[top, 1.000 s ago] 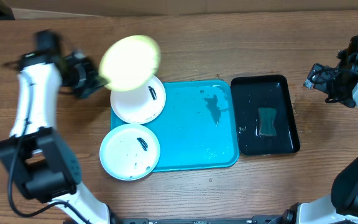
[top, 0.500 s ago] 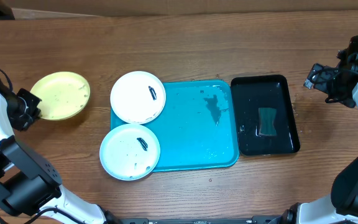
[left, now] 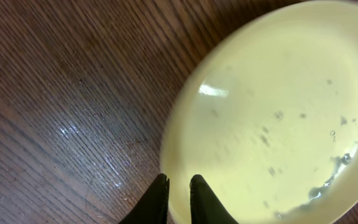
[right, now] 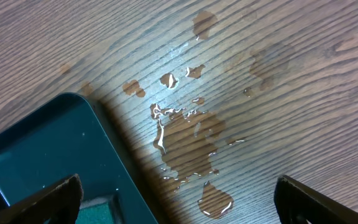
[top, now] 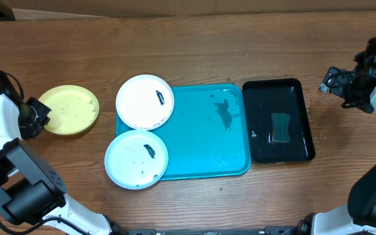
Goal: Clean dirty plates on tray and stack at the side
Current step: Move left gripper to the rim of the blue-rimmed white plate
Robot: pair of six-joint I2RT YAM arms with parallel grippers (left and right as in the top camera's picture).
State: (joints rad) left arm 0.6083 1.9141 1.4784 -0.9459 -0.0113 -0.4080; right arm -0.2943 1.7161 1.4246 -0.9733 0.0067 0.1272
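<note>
The brown wooden table (top: 240, 39) carries the large turquoise-blue rectangular plastic tray (top: 204, 153) at the centre of the overhead frame, with the smaller glossy black tray (top: 273, 91) just beside it toward the right. Neither has moved in the last second. The change concerns the yellow-green-rimmed round plate (top: 70, 109). One second ago it was held tilted in the air over the upper-left corner of the turquoise tray. Half a second ago it was down at the far left of the frame, and now it is still tilted there, its left rim up off the table, well apart from the tray. The all-white round plate (top: 145, 101) and the pale-blue-rimmed round plate (top: 136, 159) have not moved. Each overlaps the tray's left edge and bears a small dark smear. The left gripper (left: 179, 198) sits at the yellow-green plate's left rim. The wrist view shows its jaws nearly together with the rim in the narrow gap between them; whether they grip or have let go cannot be told. The right gripper (right: 179, 202) hovers at the right edge of the frame over wet table beside the black tray, jaws wide apart and empty. Judgement: one plate of three has reached the stacking place, with drops and specks showing on its face. Two smeared plates remain to be cleaned and stacked on it. The small dark sponge (top: 280, 127) lies in the black tray.
</note>
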